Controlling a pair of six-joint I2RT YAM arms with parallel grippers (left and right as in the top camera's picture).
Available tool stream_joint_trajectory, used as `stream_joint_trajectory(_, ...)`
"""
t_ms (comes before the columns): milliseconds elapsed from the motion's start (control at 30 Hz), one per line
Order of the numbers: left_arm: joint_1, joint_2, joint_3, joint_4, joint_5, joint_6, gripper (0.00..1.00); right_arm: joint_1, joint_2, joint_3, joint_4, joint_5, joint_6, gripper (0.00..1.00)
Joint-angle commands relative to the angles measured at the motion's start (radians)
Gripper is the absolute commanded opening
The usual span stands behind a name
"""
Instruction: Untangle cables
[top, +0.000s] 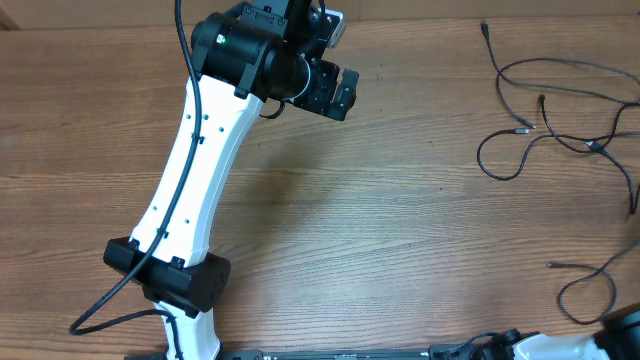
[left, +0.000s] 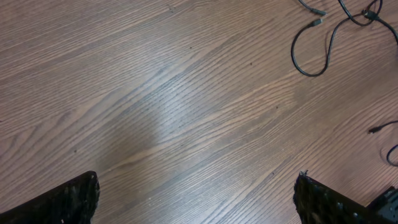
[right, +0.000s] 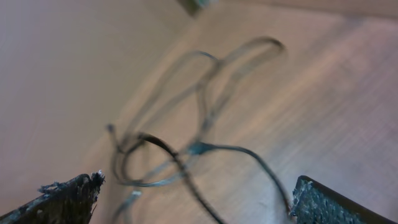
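Observation:
Several thin black cables (top: 590, 146) lie looped and crossing at the table's far right, and a separate cable (top: 575, 267) curls near the lower right corner. My left gripper (top: 338, 92) hangs over the upper middle of the table, well left of them. In the left wrist view it (left: 196, 186) stands open over bare wood, with a cable loop (left: 295, 59) far ahead at the top right. The right wrist view is blurred. My right gripper (right: 198, 183) is open well above the table, facing crossing cables (right: 205, 148), one strand running close by the right finger (right: 336, 202). Nothing is held.
The wooden table (top: 400, 230) carries only the cables. The left arm's white link (top: 190, 180) slants across the left half, with its thick black cord beside it. The right arm's base (top: 620, 328) shows at the bottom right corner.

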Motion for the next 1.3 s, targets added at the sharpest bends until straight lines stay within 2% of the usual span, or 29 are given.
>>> stream_joint_trajectory(0,0.004,-0.014,0.015,0.000,-0.005,0.016,1.00,0.014,-0.145,0.022,0.008,-0.091,0.047,1.00)
stream_joint_trajectory(400,0.003,-0.014,0.015,0.000,-0.005,0.015,1.00,0.228,-0.548,0.022,0.016,-0.094,0.050,1.00)
stream_joint_trajectory(633,0.003,-0.014,0.015,0.000,-0.005,0.016,1.00,0.450,-0.606,0.022,-0.093,-0.092,0.045,1.00)
stream_joint_trajectory(733,0.003,-0.014,0.015,0.000,-0.005,0.015,1.00,0.563,-0.599,0.022,-0.194,-0.048,-0.011,1.00)
stream_joint_trajectory(900,0.003,-0.014,0.015,0.000,-0.005,0.016,0.99,0.778,-0.591,0.022,-0.393,0.153,-0.193,1.00)
stream_joint_trajectory(1033,0.003,-0.014,0.015,0.000,-0.005,0.015,1.00,0.960,-0.573,0.021,-0.518,0.361,-0.280,1.00)
stream_joint_trajectory(1167,0.003,-0.014,0.015,0.000,-0.005,0.016,1.00,1.120,-0.517,0.021,-0.616,0.640,-0.284,1.00)
stream_joint_trajectory(1267,0.003,-0.014,0.015,0.000,-0.005,0.016,1.00,1.199,-0.449,0.021,-0.663,0.724,-0.284,1.00)
